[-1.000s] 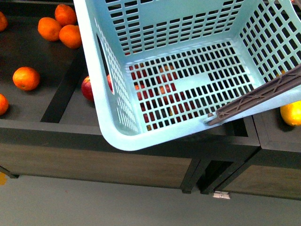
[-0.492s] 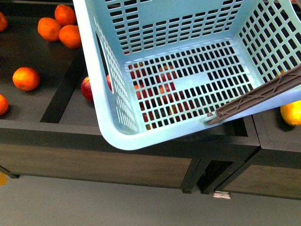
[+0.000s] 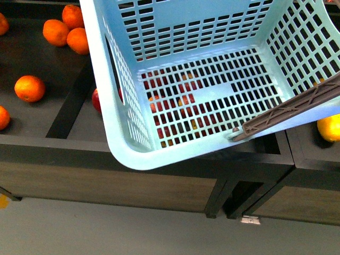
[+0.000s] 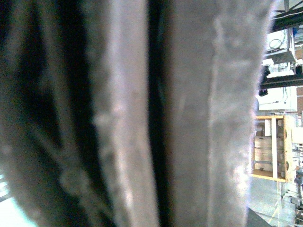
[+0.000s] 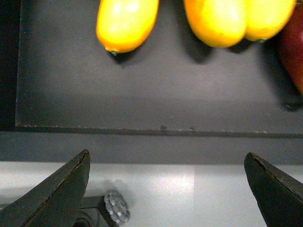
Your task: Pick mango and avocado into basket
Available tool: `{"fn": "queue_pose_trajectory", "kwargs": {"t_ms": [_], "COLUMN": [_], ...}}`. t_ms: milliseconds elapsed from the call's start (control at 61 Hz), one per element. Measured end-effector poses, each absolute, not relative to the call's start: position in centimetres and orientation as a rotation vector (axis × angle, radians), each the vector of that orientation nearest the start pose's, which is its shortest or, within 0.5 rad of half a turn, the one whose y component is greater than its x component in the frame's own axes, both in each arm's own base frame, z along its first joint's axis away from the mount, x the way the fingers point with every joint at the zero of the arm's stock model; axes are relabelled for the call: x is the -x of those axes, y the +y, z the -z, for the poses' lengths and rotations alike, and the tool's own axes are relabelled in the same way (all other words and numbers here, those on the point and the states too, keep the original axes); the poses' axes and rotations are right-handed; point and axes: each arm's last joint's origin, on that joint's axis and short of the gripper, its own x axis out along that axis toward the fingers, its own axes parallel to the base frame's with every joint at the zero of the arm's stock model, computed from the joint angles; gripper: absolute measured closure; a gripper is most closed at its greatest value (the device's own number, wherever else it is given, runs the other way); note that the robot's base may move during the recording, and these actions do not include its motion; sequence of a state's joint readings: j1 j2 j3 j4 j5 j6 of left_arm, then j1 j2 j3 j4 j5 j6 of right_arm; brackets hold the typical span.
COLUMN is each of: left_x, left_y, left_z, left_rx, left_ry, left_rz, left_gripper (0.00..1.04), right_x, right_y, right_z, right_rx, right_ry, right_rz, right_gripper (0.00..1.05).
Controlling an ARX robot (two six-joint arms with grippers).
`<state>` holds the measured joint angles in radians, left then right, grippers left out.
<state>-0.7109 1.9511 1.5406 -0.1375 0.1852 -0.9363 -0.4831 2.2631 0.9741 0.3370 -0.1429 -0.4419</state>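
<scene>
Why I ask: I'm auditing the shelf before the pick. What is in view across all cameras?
basket: one, light turquoise, empty, over the middle bin; brown handle at its right.
oranges: six, orange, left bin.
apples: red, count unclear, mostly seen through the basket's slots.
mangoes: three, yellow-orange, side by side in the right wrist view; one similar fruit at the front view's right edge.
red fruit: one, beside those mangoes.
display stand: dark, wood-fronted.
right gripper: open, above the stand's edge.
left gripper: wrist view too blurred to tell.
</scene>
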Motion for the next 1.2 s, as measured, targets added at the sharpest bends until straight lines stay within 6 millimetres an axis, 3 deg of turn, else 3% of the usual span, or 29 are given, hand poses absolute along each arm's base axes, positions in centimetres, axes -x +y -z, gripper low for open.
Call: {"fn": "queue_pose_trajectory", "kwargs": {"t_ms": [197, 590, 1197], "left_x": [-33.7, -33.7, -33.7], "left_y": [-29.7, -29.7, -29.7], "left_z": [-25.6, -25.6, -25.6], "left_rx": [0.703, 0.703, 0.704], "left_ry": [0.901, 0.901, 0.902], "left_rz": [0.544, 0.543, 0.544], "left_gripper": [0.78, 0.78, 0.78], "right_x": [-36.0, -42.0, -46.1], "right_y": [-16.6, -15.9, -15.1], "right_z": [1.1, 1.7, 3.7], "right_rx": [0.114, 0.145, 0.114], "right_ry": [0.970, 0.934, 0.938], "right_rz": [0.088, 0.038, 0.050], "right_gripper": [0.09, 0.09, 0.09]}}
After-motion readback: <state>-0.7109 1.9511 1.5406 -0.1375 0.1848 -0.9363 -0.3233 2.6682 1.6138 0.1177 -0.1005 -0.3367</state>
